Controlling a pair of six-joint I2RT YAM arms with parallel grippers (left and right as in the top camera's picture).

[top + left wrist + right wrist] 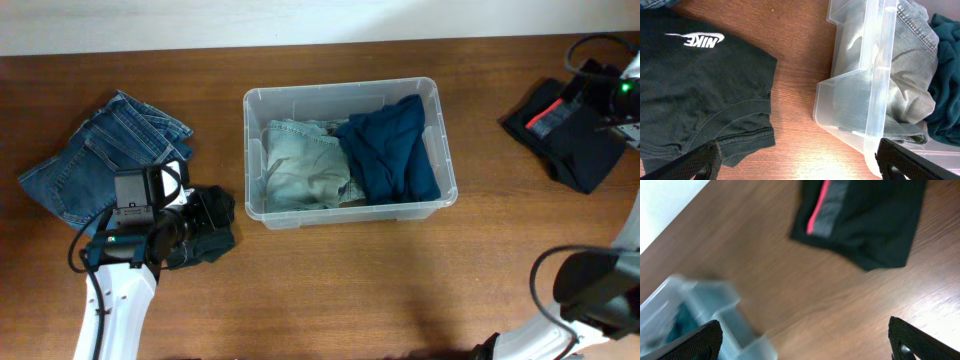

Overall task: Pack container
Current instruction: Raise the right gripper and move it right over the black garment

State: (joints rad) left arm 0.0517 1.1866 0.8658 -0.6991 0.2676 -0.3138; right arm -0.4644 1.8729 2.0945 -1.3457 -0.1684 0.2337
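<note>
1. The container [340, 216] sits mid-table and already holds pale trousers [295, 165] and a teal shirt [395, 150]. Jeans [100, 160], a black shirt [205, 235] and black shorts [565, 135] lie outside it.
2. The left gripper [797, 150] is spread wide and empty. It is aimed at bare wood between the black shirt and the container's corner — closing here would likely catch only the shirt's hem, and the shirt could slip out on the lift.
3. One of its fingers could also knock the container's wall and shove it sideways.
4. The right gripper [805, 325], also wide and empty, hovers short of the shorts. Its view is blurred — a grab could miss the cloth.
5. A loosely held garment may drape over the rim rather than drop inside.
</note>
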